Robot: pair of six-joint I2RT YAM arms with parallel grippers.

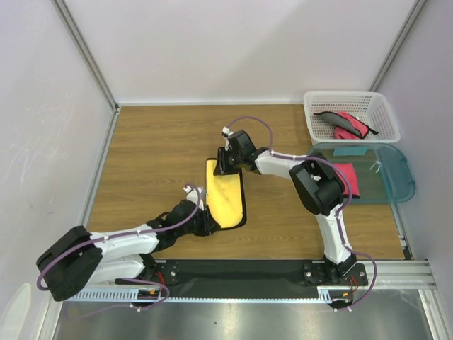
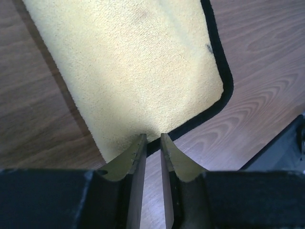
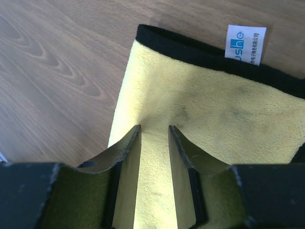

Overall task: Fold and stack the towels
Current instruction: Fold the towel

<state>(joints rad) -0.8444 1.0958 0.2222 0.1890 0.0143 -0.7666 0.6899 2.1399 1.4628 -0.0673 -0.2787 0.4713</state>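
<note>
A yellow towel with black trim [image 1: 226,195] lies folded into a narrow strip in the middle of the table. My left gripper [image 1: 209,222] sits at its near left edge. In the left wrist view the jaws are a narrow gap apart, and the left gripper [image 2: 152,136] has its tips at the yellow towel's [image 2: 143,62] trimmed near edge with the black trim between them. My right gripper [image 1: 228,163] is at the far end. The right gripper [image 3: 154,128] is mostly closed with its tips down on the towel [image 3: 214,109], near its white label [image 3: 245,44].
A white basket [image 1: 382,117] at the back right holds red and pink towels [image 1: 347,124]. In front of it a blue translucent tray [image 1: 396,180] holds a folded pink towel [image 1: 348,178]. White walls stand on three sides.
</note>
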